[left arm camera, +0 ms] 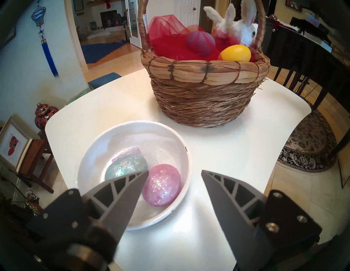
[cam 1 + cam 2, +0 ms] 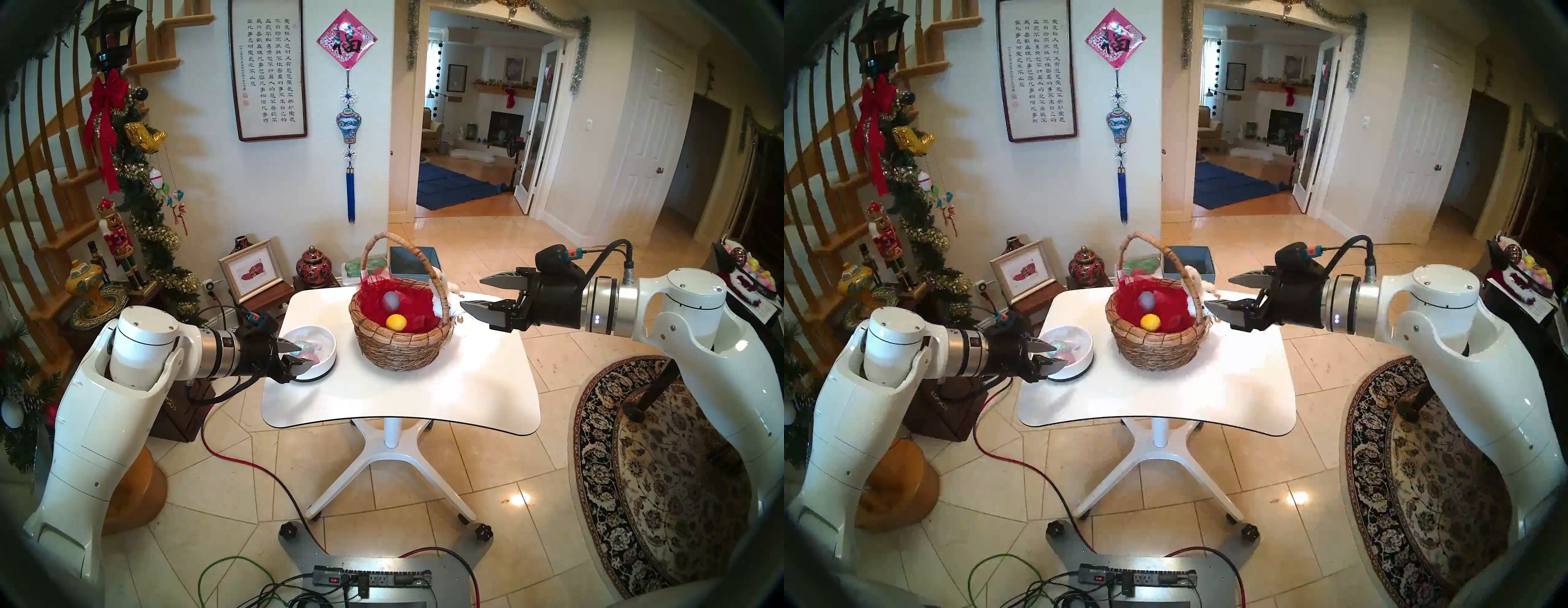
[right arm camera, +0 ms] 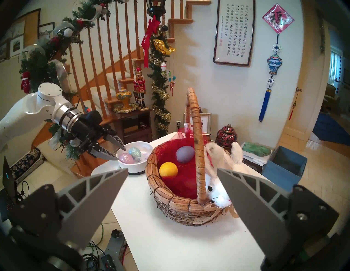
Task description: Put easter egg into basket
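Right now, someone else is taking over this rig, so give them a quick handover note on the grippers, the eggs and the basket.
Left gripper: jaws apart, nothing held, poised at the white bowl over the pink glitter egg.
Right gripper: open, empty, beside the basket near its plush bunny.
In the basket: a yellow egg and a purple egg on the red mesh.
In the bowl: the pink egg and a blue-green glitter egg.
Left: grasp and move both bowl eggs into the basket.
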Robot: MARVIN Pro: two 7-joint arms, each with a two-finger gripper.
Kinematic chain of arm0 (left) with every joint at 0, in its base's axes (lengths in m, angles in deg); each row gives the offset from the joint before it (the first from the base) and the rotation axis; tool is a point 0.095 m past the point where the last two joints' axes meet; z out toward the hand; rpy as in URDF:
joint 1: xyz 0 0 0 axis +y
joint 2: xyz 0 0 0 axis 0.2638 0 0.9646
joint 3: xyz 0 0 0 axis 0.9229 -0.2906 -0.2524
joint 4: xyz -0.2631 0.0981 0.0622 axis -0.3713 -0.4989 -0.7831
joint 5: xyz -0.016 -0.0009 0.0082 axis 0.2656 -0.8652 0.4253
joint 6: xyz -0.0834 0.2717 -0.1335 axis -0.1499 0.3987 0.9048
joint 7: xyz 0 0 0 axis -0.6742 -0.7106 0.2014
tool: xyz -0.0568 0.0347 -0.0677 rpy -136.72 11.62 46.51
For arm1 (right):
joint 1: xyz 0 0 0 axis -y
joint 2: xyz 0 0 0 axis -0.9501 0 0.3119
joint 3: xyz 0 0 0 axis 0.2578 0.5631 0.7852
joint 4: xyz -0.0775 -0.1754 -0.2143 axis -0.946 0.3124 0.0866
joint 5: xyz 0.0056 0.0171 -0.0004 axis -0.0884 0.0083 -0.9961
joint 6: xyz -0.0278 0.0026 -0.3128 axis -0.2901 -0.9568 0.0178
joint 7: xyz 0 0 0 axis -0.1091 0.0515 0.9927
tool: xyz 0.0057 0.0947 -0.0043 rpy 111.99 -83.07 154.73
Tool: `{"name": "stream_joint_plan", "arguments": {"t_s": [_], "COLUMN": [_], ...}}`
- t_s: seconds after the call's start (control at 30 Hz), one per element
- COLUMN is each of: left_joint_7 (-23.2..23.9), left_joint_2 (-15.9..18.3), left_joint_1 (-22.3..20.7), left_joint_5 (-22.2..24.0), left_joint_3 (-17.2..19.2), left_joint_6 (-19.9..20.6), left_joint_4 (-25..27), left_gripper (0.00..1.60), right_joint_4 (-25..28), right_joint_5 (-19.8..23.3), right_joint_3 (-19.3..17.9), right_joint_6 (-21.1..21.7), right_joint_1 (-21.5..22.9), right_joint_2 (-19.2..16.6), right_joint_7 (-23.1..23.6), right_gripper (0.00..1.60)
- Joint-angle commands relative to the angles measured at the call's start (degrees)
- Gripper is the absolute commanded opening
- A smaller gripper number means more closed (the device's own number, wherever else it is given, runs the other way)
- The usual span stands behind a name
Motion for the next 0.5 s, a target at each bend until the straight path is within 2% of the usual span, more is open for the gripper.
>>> {"name": "stream_joint_plan", "arguments": {"t_s": [0.0, 0.47], "left_joint_7": [-0.34, -1.27], "left_joint_2": [-0.04, -0.37], "left_joint_1": [-2.12, -4.05], "left_joint_5": [-0.29, 0.01], "left_joint_3": [-0.41, -1.08], "left_joint_6": [0.32, 0.92], "left_joint_4": [-0.84, -2.49], "left_gripper": [1.16, 1.20], "right_joint_4": [-0.02, -0.02], "right_joint_5": [-0.13, -0.09], "right_joint_3": [-0.36, -0.34], "right_joint_6": [-0.23, -0.25], "right_joint_1": [0.28, 0.28], "right_joint_2": [-0.07, -0.11], "right_joint_7": [-0.13, -0.16], "right_gripper": [1.60, 1.60]}}
